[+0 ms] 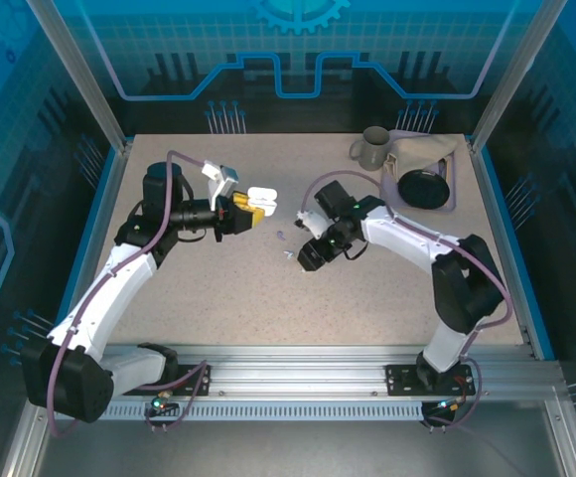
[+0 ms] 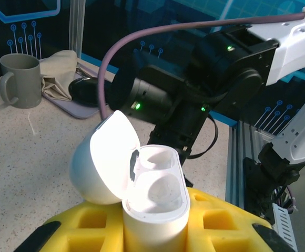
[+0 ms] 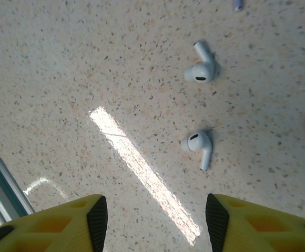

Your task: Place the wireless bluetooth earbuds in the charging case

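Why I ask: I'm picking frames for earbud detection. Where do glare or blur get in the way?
Right wrist: a glare streak crosses the table beside the two white earbuds, both sharp. Left wrist: the charging case has its open lid blown out white, wells still readable. Top external: evenly lit, the earbuds mere specks.

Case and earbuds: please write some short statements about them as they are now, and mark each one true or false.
1. The case has its lid open. True.
2. Two white earbuds lie on the table. True.
3. One earbud sits inside the case. False: both wells are empty.
4. The left pincer holds the case. True.
5. The right pincer grips an earbud. False: it is open above the table, gripping nothing.
6. The mug lies on its side. False: it stands upright.
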{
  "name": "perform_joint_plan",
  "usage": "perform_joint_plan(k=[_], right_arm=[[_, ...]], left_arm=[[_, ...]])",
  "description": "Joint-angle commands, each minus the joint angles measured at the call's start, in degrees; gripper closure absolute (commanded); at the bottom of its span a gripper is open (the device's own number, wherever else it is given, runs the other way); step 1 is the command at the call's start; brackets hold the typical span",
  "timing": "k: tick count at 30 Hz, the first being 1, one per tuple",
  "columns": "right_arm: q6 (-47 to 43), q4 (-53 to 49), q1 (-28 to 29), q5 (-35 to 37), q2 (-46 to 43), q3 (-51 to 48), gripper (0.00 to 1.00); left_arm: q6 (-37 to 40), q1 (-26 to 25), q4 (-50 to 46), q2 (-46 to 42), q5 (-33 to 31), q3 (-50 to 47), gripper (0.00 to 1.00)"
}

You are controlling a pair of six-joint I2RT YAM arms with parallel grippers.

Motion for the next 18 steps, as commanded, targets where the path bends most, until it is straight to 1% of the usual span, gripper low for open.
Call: perform_joint_plan(k=[1, 9, 18], right_arm=[[-2.0, -2.3, 1.5, 2.2, 2.4, 2.9, 0.46], [-2.0, -2.0, 2.3, 5.3, 5.9, 3.4, 0.51], [-1.6, -0.7, 2.4, 4.3, 7.7, 2.4, 0.52]], left_arm=[[2.6, 0.3, -1.9, -1.1, 0.3, 0.6, 0.98], [2.7, 0.3, -2.2, -1.2, 0.7, 0.7, 0.98], [2.9, 0.3, -2.5, -1.2, 0.8, 0.9, 0.98]])
